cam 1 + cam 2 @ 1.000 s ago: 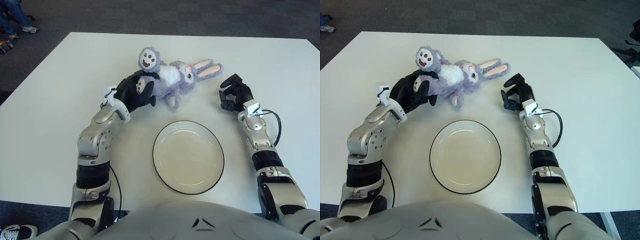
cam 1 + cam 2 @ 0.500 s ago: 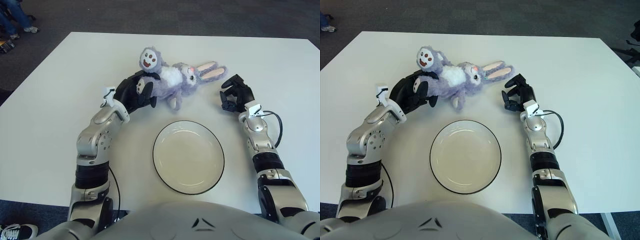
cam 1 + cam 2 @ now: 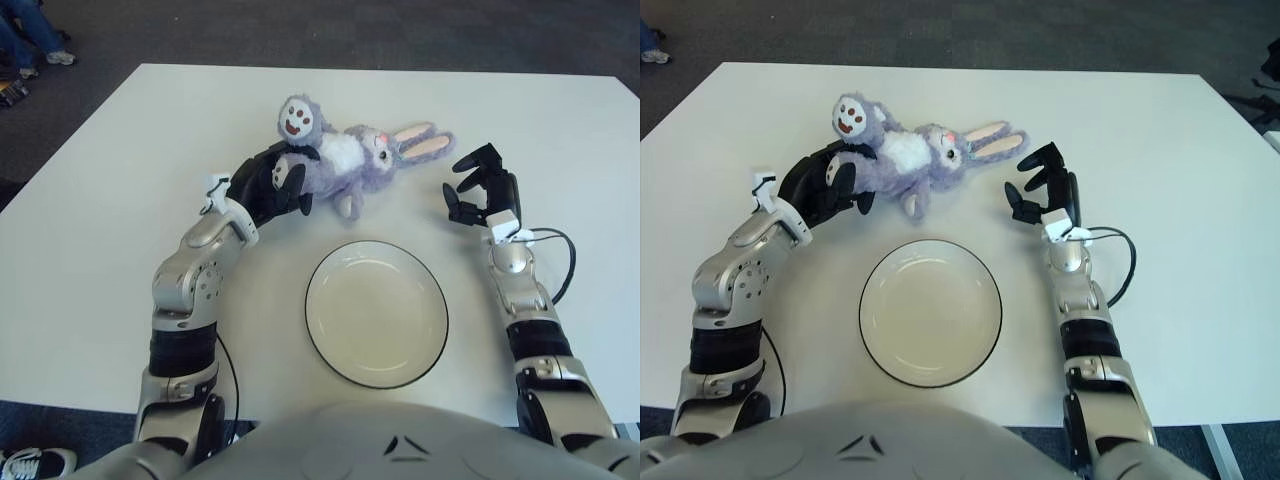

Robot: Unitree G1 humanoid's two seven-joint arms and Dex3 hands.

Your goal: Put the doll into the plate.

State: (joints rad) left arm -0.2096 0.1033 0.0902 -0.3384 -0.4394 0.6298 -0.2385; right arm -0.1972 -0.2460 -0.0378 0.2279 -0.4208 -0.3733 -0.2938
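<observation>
Doll (image 3: 350,150), a purple plush rabbit with long pink-lined ears, is shown with its lower body raised off the white worktop (image 3: 120,160) and its head end low, beyond the far rim of the round white plate with a dark rim (image 3: 377,312) and apart from it. One plush foot with an embroidered reddish-brown paw print is turned upward at the far left end; the ears point toward the robot's right. The left robot hand (image 3: 268,186) is seen closed on the doll's lower body, its dark fingers wrapped against the purple fur. The right robot hand (image 3: 478,188) is held just beyond the ear tips, apart from them, with fingers only partly open and nothing grasped. The plate is empty, so the transfer is judged not yet made. For the step in hand, a grasp taken only at one end would probably let the limp head and ears sag and drag; support under the head end by the right robot hand is therefore advised, followed by a lift clear of the plate rim and a release once the body is centred over the plate.
</observation>
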